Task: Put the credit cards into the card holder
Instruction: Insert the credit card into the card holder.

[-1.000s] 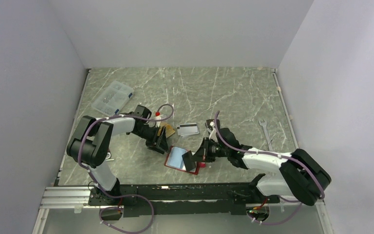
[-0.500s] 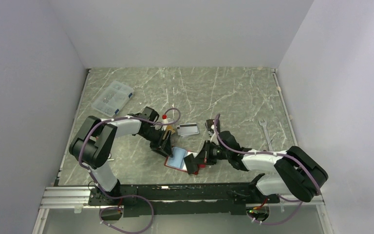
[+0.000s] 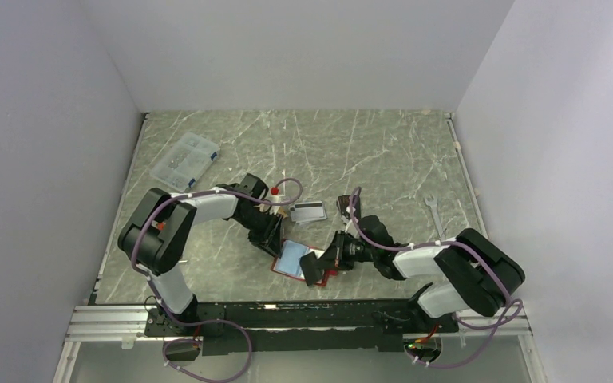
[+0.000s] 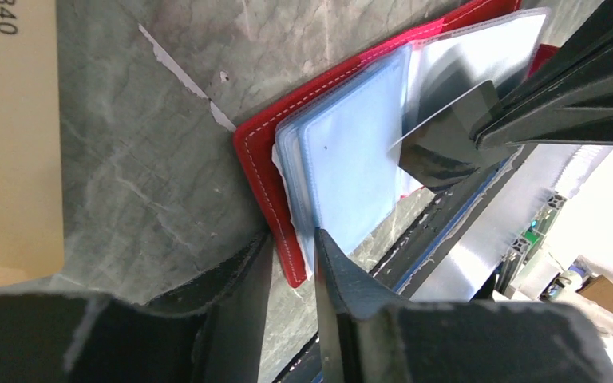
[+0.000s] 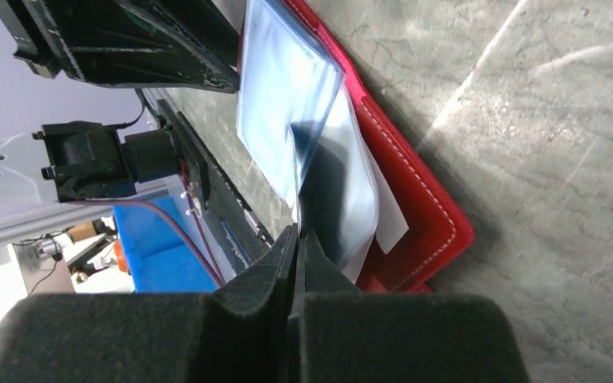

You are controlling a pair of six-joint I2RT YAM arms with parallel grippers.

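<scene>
The red card holder (image 3: 290,261) lies open near the table's front, pale clear pockets up. My left gripper (image 3: 274,240) has closed its jaws over the holder's near-left corner. In the left wrist view the gripper (image 4: 291,239) has one finger on the red cover (image 4: 257,136) and one on the pockets. My right gripper (image 3: 316,268) is shut on a dark, shiny credit card (image 4: 445,137). That card (image 5: 294,171) stands edge-on with its tip among the holder's (image 5: 427,199) clear pockets. A gold card (image 4: 12,144) and a silver-white card (image 3: 309,211) lie on the table.
A clear compartment box (image 3: 184,159) sits at the back left. A wrench (image 3: 435,214) lies to the right, and a small black object (image 3: 342,203) sits beside the silver-white card. The metal rail (image 3: 287,315) runs along the near edge.
My left gripper moved right onto the holder's corner and its jaws narrowed around it. The right arm drew in slightly with the card, still at the holder's right side.
</scene>
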